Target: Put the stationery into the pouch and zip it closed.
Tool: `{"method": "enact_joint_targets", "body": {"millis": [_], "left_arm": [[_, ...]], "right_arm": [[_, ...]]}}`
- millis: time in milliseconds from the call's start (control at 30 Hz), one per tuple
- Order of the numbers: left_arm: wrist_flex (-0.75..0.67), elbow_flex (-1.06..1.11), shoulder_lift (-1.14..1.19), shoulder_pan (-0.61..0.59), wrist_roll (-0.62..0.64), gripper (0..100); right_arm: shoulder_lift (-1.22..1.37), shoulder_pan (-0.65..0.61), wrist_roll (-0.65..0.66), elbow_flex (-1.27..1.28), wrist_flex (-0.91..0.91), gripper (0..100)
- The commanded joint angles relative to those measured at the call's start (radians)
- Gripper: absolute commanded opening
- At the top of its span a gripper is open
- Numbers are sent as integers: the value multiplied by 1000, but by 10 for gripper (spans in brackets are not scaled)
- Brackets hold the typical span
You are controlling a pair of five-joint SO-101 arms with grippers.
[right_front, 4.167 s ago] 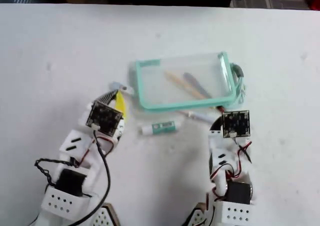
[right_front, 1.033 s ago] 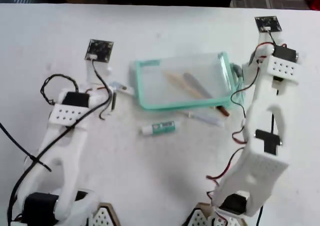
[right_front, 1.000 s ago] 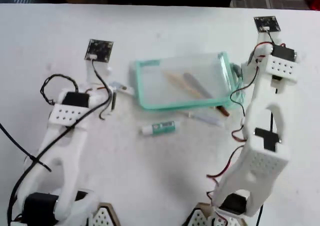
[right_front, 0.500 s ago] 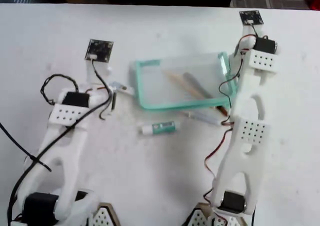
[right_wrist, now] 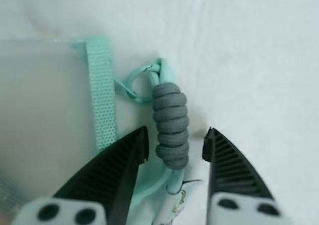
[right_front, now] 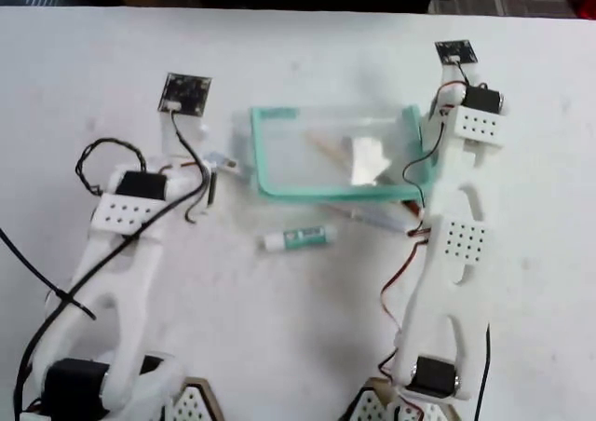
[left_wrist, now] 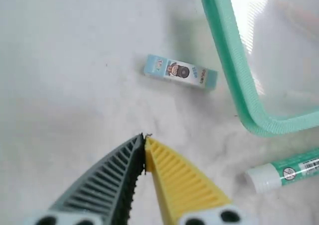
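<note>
The clear pouch with a mint-green rim (right_front: 264, 165) lies mid-table with a tan stick (right_front: 323, 144) under it. At its right end a grey cord zip pull (right_wrist: 171, 126) sits between the fingers of my right gripper (right_wrist: 174, 136), which is open and apart from the pull on both sides. The pouch's green webbing strap (right_wrist: 100, 98) runs beside it. My left gripper (left_wrist: 144, 138) is shut on nothing, tips just short of a small blue eraser (left_wrist: 180, 72) by the pouch's left end (left_wrist: 233, 80). A green-labelled glue stick (right_front: 298, 238) and a pen (right_front: 380, 218) lie in front of the pouch.
The right arm (right_front: 458, 244) stretches over the table in front of the pouch's right end and covers part of the pen. The left arm (right_front: 121, 225) lies along the left side. Bare white table surrounds the pouch at the back and far left.
Both arms have extended from the front toward the pouch. In the last second the right arm edged left over the pouch's right end, and the pouch shifted slightly; the left arm stayed still.
</note>
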Motion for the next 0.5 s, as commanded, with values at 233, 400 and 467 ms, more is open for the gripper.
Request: {"method": "enact_joint_targets", "body": {"millis": [233, 400, 467], "left_arm": [[-20, -6, 1, -1, 0, 27], [-20, -6, 1, -1, 0, 27], [-20, -6, 1, -1, 0, 27]], "right_arm": [[-27, 2, -15, -138, 13, 23], [-56, -5, -9, -310, 113, 23], [-113, -7, -9, -287, 124, 23]]}}
